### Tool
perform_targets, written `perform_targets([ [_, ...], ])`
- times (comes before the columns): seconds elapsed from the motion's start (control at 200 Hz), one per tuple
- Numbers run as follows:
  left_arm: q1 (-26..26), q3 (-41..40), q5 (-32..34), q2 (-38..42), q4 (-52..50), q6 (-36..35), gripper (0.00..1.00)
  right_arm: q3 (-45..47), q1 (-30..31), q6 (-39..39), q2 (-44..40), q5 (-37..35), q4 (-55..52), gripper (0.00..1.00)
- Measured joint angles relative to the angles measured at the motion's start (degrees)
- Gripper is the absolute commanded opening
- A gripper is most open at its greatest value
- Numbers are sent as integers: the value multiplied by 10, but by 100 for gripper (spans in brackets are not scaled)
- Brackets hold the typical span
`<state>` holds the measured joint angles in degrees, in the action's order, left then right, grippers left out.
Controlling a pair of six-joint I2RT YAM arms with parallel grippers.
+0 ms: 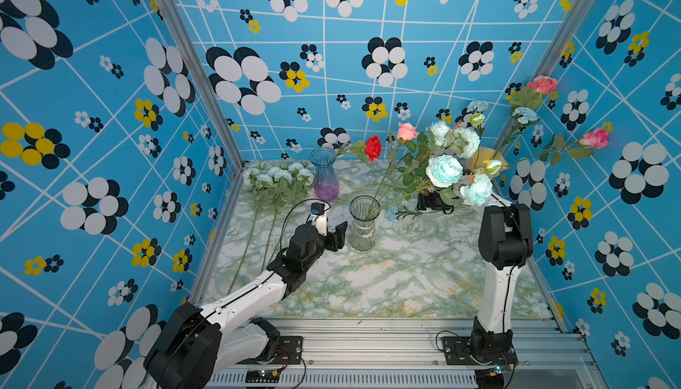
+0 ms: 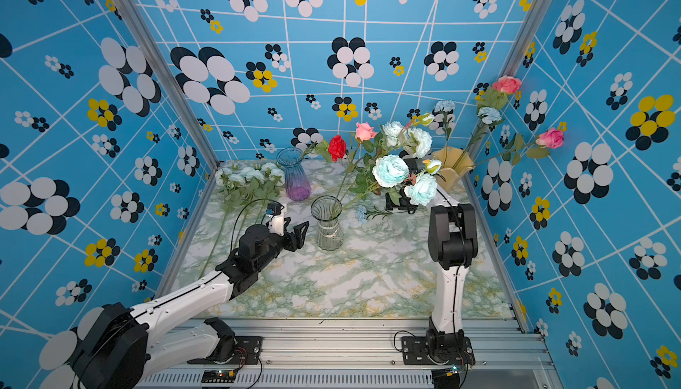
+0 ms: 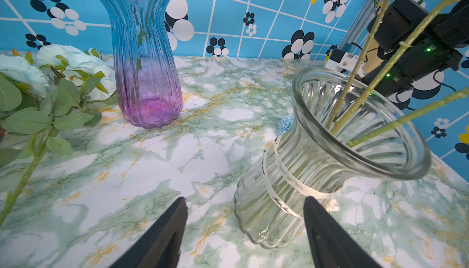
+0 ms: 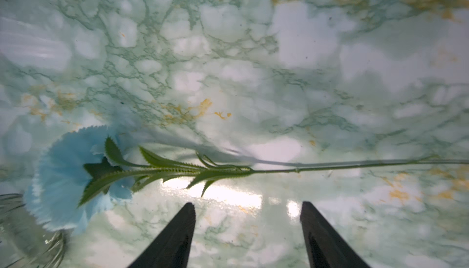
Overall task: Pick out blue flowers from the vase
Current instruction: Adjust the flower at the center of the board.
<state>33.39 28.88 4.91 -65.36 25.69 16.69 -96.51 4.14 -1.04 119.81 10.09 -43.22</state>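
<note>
The clear glass vase (image 1: 364, 223) (image 3: 330, 157) stands mid-table. Green stems lean out of it to the right, carrying large pale blue flowers (image 1: 444, 170) (image 2: 390, 170) and a pink rose (image 1: 406, 132). My left gripper (image 3: 245, 199) (image 1: 333, 229) is open beside the vase's left side, level with its upper part, touching nothing. A small blue flower (image 4: 63, 178) (image 1: 392, 214) lies flat on the table right of the vase. My right gripper (image 4: 247, 204) hovers open just above its thin stem (image 4: 330, 166), empty. In both top views the blooms largely hide this gripper.
More pale blue flowers (image 1: 280, 175) (image 3: 76, 66) lie at the back left. A blue-purple vase (image 1: 324, 179) (image 3: 144, 63) holds a red rose (image 1: 373, 147). A yellow vase (image 2: 451, 169) in the back right corner holds pink roses (image 1: 541, 84) and small blue blooms (image 1: 525, 114).
</note>
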Motion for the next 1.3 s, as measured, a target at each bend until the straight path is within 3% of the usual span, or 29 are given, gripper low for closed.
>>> perform_targets([
  [0.14,0,0,0,0,0,0,75,13,-46,0,-21,40,20,68],
  [0.31,0,0,0,0,0,0,75,3,-50,11,-18,3,9,68],
  [0.725,0,0,-2,0,0,0,75,-122,-48,30,106,-27,-19,61],
  [1.104,0,0,-2,0,0,0,75,-120,-48,22,128,-28,-39,60],
  [1.299,0,0,-2,0,0,0,75,-39,-48,7,77,-40,-46,60],
])
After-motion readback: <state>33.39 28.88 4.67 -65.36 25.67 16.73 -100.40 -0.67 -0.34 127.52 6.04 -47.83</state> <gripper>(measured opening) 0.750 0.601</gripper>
